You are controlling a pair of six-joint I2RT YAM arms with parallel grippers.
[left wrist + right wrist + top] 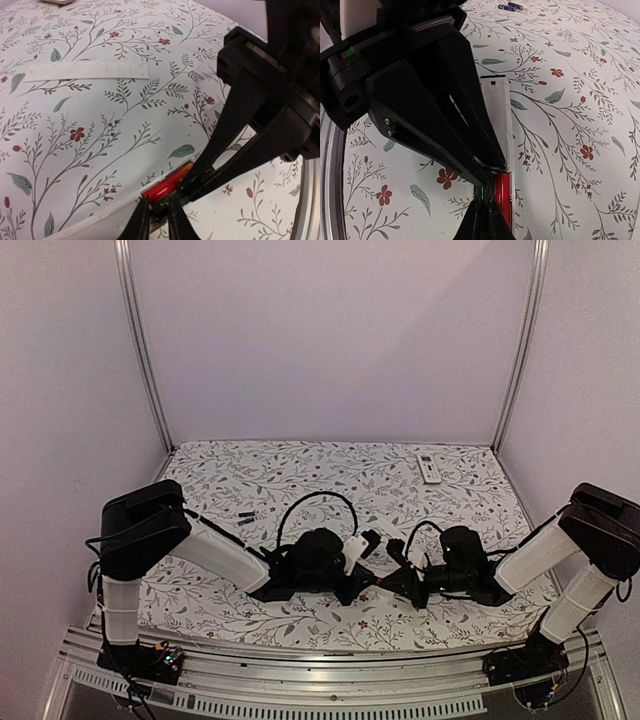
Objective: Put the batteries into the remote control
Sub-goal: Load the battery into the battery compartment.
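My two pincers meet at one end of the remote [495, 115], near the middle of the table, on the side close to my bases. The remote is a long, narrow box of white plastic, and it lies on the cloth [570, 125]. Its battery tray is open and looks like a smooth, pale, rectangular trough with thin straight walls. In the end of the trough nearest to my fingers lies a red battery [503, 195], a slim glossy cylinder along one wall.

My right pincer [482, 202] is pressed together. Its matte black fingers taper to one sharp point just beside this battery. At this point there is a tiny green speck, which I cannot identify.

My left pincer [159, 206] is closed almost fully, with only a thin slot between its black wedge-shaped fingers. A small dark piece sits at their tips, but I cannot tell if they pinch it.

Two loose batteries [510, 6], tiny and dark, lie well apart from the remote. The cloth is white, printed with grey-green leaves and small red flowers. A flat white strip [87, 71] with rows of fine dots lies on it. A second remote [430, 468], a small white oblong, lies at the far right.
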